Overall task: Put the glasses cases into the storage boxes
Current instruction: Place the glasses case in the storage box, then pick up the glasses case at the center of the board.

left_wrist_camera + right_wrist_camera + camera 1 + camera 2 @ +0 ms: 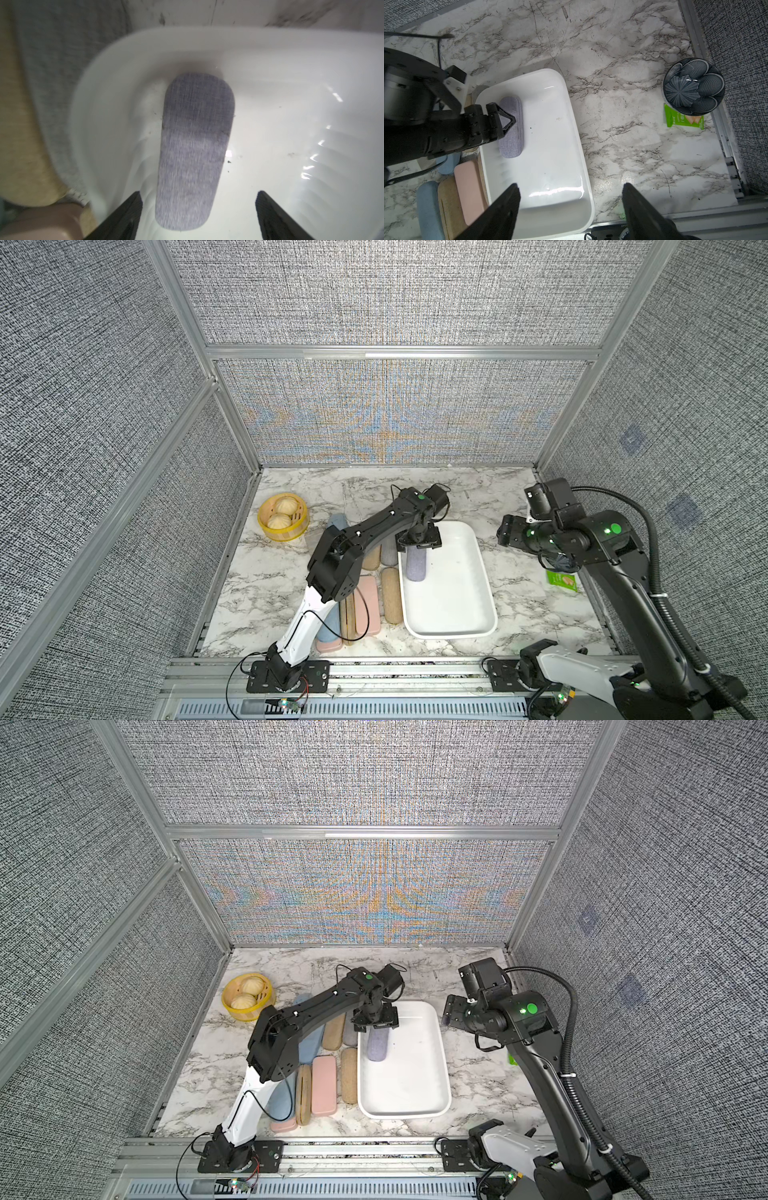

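A lavender glasses case (417, 566) (377, 1046) lies flat inside the white storage box (453, 597) (409, 1081), near its far left corner. My left gripper (417, 546) (198, 193) hangs just above the case's far end, open, with a gap between each finger and the case (195, 149). Other glasses cases lie on the table left of the box: a tan cork one (392, 595), a pink one (368, 605), a light blue one (309, 1040) and a grey one (389, 551). My right gripper (505, 531) (571, 185) is open and empty, raised to the right of the box (546, 155).
A yellow steamer basket with buns (283, 517) stands at the far left. A green packet (562, 580) (683, 120) and a dark patterned bowl (693, 86) sit by the right edge. Mesh walls enclose the marble table on three sides.
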Motion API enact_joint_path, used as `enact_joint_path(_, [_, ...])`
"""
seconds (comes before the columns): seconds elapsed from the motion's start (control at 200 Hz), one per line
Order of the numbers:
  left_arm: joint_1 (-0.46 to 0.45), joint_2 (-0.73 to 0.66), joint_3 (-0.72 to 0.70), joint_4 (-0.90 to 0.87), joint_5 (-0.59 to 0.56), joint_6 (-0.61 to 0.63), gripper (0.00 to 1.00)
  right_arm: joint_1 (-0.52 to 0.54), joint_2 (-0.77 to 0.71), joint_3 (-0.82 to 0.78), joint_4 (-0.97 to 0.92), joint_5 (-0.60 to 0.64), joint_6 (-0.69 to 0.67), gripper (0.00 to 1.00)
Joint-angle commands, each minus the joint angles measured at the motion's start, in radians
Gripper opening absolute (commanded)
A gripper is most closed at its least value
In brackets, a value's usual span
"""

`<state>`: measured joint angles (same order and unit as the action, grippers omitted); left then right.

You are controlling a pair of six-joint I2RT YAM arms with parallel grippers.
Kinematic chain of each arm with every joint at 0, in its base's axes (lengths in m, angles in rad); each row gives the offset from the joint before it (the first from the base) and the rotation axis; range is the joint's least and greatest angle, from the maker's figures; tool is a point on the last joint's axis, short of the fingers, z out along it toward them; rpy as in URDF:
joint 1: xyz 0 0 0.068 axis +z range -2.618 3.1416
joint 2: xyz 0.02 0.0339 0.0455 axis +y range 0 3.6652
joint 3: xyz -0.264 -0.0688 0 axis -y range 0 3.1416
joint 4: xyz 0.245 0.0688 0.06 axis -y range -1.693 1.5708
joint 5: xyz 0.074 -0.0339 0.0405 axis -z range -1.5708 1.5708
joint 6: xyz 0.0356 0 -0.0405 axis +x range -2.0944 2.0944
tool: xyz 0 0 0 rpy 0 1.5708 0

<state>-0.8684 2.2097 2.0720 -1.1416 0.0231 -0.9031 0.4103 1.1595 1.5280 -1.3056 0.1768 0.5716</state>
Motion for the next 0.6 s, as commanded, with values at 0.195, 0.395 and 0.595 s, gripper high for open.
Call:
enact_joint_path(0.195, [-0.009,-0.478,-0.173,-0.105,-0.507,0.076,0.99,0.405,0.156,0.033,0.083,0.056,0.173,0.77])
enact_joint_path(0.395, [0.020,-0.819,-0.543,0.122,-0.797,0.269,1.00,0.666,0.387,0.071,0.241,0.005,0.202,0.76])
enact_joint_path(0.595, [0.255,-0.959,-0.718,0.048,-0.529,0.168,0.96,0.780,0.646,0.220,0.267,-0.043,0.178,0.75])
